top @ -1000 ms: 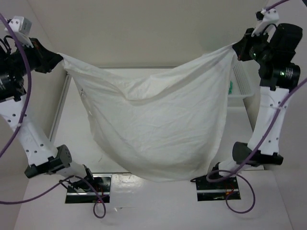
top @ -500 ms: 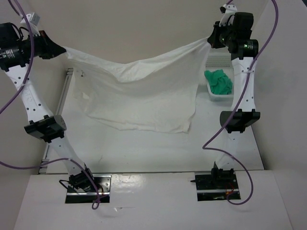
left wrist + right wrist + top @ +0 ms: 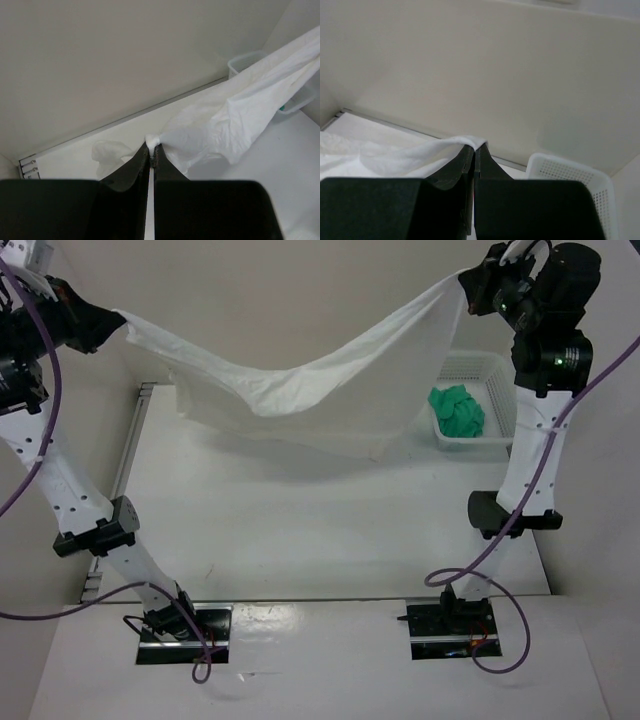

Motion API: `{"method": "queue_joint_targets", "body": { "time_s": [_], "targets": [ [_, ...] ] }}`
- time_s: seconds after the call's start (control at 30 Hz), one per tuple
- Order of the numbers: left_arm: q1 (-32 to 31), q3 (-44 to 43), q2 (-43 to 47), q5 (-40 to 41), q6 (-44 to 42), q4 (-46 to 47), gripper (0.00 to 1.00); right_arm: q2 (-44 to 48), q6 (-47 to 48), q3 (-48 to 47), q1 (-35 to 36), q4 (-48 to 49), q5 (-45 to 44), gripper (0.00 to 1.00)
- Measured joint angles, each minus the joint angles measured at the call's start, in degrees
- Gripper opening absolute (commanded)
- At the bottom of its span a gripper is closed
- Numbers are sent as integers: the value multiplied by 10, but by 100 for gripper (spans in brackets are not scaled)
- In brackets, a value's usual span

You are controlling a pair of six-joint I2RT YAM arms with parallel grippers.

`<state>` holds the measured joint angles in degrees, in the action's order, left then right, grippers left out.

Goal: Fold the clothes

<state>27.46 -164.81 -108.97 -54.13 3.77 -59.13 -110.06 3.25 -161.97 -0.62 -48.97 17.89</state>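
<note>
There is one white garment (image 3: 300, 405), one green cloth (image 3: 457, 412) lying in one white mesh basket (image 3: 497, 390) at the right side of the table (image 3: 300, 530), and two arms. The left gripper (image 3: 118, 322) is pinched tight on one corner of the garment and the right gripper (image 3: 466, 285) is clamped on the opposite corner. Both arms reach high and wide apart, so the garment hangs between them as a sagging band above the table's far half.
</note>
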Motion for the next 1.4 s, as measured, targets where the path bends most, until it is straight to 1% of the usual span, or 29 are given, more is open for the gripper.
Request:
{"method": "queue_joint_targets", "body": {
  "time_s": [0.13,0.23,0.37,0.43,0.53,0.6,0.67,0.77,0.93,1.13,1.27,1.4],
  "targets": [
    [19,18,51,-28,-8,-22,0,50,6,12,0,-15,39,0],
    [29,36,100,-38,-22,-48,0,100,11,50,1,-30,72,0],
    [30,64,184,-47,-32,-69,0,199,17,164,1,-30,100,0],
    [30,76,229,-46,-34,-69,0,259,18,234,1,-19,101,0],
    [30,99,292,-45,-33,-62,0,343,19,313,1,-6,98,0],
    [30,132,339,-43,-27,-44,0,392,20,350,1,10,96,0],
    [30,195,400,-41,-13,-10,0,438,20,381,1,26,93,0],
    [30,273,477,-36,10,47,0,479,22,390,1,40,91,0],
    [30,291,497,-36,25,83,0,492,24,386,1,58,83,0],
    [30,350,489,-32,27,99,0,451,20,381,1,59,79,0],
    [30,432,469,-28,26,120,0,404,15,386,1,61,79,0],
    [30,543,443,-14,20,146,0,353,16,442,2,83,75,0]
  ]
}}
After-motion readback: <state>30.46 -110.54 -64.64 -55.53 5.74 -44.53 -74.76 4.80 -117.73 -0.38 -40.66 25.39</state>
